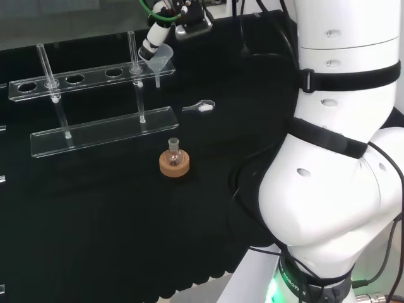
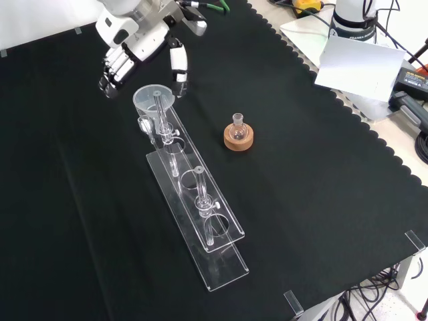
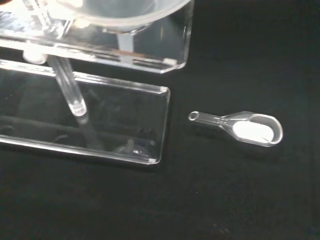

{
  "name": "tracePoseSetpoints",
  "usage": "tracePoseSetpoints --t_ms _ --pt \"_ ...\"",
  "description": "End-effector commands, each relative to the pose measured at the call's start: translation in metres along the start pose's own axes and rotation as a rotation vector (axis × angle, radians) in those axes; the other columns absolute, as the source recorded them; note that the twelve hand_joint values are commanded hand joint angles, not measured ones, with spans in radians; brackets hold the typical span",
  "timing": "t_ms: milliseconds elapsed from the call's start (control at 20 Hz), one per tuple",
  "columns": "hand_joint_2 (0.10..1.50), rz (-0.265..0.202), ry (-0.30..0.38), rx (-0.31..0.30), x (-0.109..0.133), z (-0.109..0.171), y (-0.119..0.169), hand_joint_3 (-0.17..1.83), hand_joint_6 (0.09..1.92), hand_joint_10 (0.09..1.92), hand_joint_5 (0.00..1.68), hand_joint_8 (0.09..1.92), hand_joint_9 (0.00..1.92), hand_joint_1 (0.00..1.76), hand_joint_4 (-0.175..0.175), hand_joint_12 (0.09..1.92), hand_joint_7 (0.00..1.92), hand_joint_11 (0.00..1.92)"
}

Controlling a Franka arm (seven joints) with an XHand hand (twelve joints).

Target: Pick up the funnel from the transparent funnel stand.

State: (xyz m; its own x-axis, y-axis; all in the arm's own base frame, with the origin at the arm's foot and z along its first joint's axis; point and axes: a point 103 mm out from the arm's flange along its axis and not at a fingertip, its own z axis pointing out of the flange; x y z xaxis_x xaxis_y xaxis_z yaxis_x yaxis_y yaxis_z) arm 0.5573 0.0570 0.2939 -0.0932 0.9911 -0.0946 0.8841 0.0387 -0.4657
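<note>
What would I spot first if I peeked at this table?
Probably the black and white hand, hovering with relaxed fingers just above the clear funnel, which sits in the end hole of the long see-through stand. Next, the small flask on its brown cork ring, right of the stand in the front view.

A lab: a white robot arm (image 1: pixel 341 164) stands at a black-clothed tabletop (image 2: pixel 321 167) with a clear funnel stand (image 2: pixel 194 207), a small flask (image 2: pixel 238 127) on a cork ring (image 2: pixel 239 139), and cables (image 2: pixel 414 127).
</note>
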Motion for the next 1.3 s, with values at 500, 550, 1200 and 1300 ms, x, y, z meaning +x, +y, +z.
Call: tracePoseSetpoints --t_ms 500,550,1200,1300 --pt "0.68 -0.051 0.018 0.009 -0.035 0.000 0.002 0.18 0.09 0.83 0.01 0.09 0.02 0.60 0.032 1.54 0.07 0.16" --pt "0.68 -0.043 0.006 0.009 -0.033 0.001 0.002 0.18 0.09 0.83 0.01 0.09 0.02 0.61 0.032 1.54 0.07 0.16" --pt "0.68 -0.032 -0.032 -0.013 0.017 0.007 0.002 0.19 0.09 0.84 0.05 0.09 0.05 0.63 0.031 1.53 0.09 0.18" --pt "0.68 -0.020 -0.034 -0.014 0.021 0.008 0.001 0.19 0.09 0.83 0.05 0.09 0.05 0.63 0.030 1.52 0.09 0.19"
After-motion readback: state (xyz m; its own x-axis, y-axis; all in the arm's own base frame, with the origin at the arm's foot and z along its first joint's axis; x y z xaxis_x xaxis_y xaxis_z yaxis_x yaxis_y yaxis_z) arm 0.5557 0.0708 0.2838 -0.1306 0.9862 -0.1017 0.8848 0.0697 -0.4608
